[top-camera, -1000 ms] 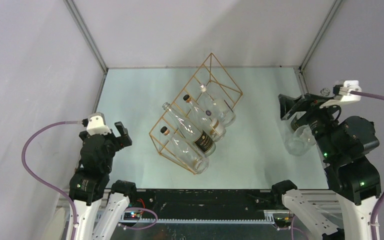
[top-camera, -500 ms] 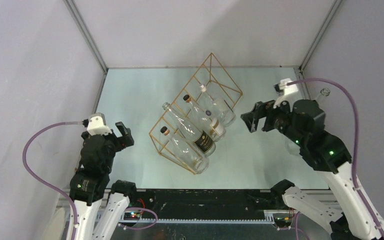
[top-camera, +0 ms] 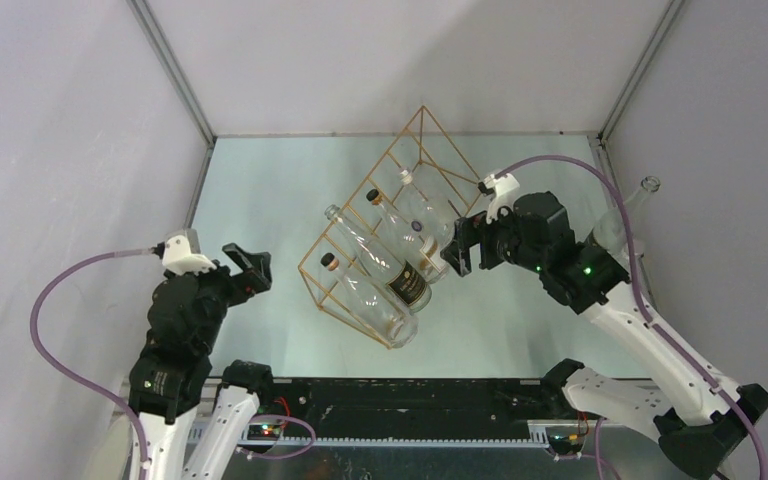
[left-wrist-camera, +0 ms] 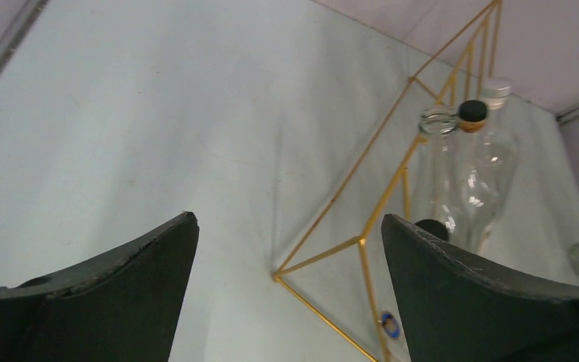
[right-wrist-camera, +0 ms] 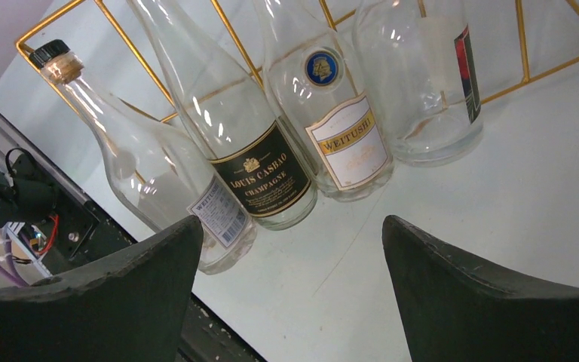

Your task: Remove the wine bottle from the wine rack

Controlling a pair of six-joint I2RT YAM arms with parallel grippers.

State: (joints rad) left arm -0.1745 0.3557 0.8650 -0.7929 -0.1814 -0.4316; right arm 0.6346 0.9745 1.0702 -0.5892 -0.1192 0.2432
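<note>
Pale tabletop (top-camera: 260,180). Wine rack (left-wrist-camera: 318,258) sits between both jaws, four bottles (top-camera: 430,250) lying in its cells. Right jaws wide open, empty, near the bottle bases, champagne-labelled bottle (right-wrist-camera: 260,177) straight ahead. Left jaws wide open, empty, facing the rack's corner, well apart.

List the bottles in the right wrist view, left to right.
black-capped bottle → black-label Louis Casbao bottle → cream-label bottle with a blue seal → red-edged-label bottle
</note>
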